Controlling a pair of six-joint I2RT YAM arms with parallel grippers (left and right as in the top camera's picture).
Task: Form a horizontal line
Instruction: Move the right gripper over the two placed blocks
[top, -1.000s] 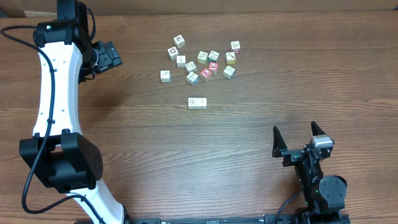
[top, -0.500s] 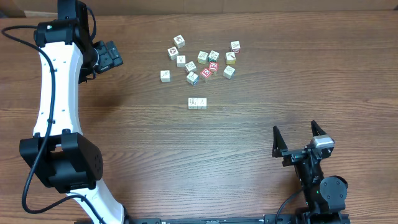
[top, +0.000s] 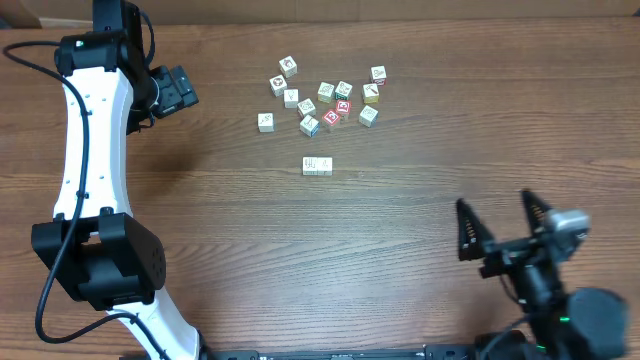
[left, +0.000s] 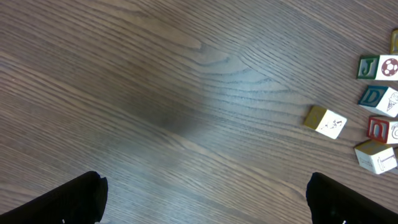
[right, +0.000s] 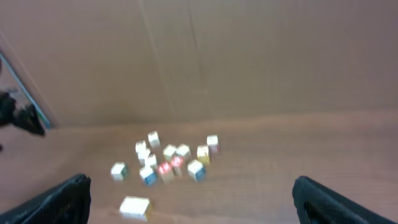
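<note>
Near the middle of the wooden table (top: 420, 130), seen from overhead: the horizontal line (top: 317, 166), made of two tiny cubes set side by side and touching, aligned left to right. Pale cream on top, each face with faint dark marks too small to read. Placed just below the scatter of loose cubes (top: 326, 92) and apart from it, touching none of them. Also visible from the right wrist camera as one pale blurred block at lower left, in front of the scatter. Counted from overhead: two cubes in the row, thirteen loose ones beyond it, two of those red-faced (top: 344, 106) and lying next to each other, the rest cream or white with small coloured pictures. Bunched loosely, some touching, one (top: 266, 121) off to the left by itself. Six of the scattered ones along the right edge of the left wrist view, with letters J and D legible on two and one cut by the frame. Two arms, two grippers. Left gripper (left: 205, 202) spread to its widest with nothing between the fingers, hovering over bare wood left of the scatter, at the end of the white arm (top: 85, 130). Right gripper (top: 500, 225) likewise fully apart and holding nothing, at the table's lower right corner, well away from every cube and pointed toward them, with a brown cardboard wall (right: 249, 56) behind the table in its own blurred view.
</note>
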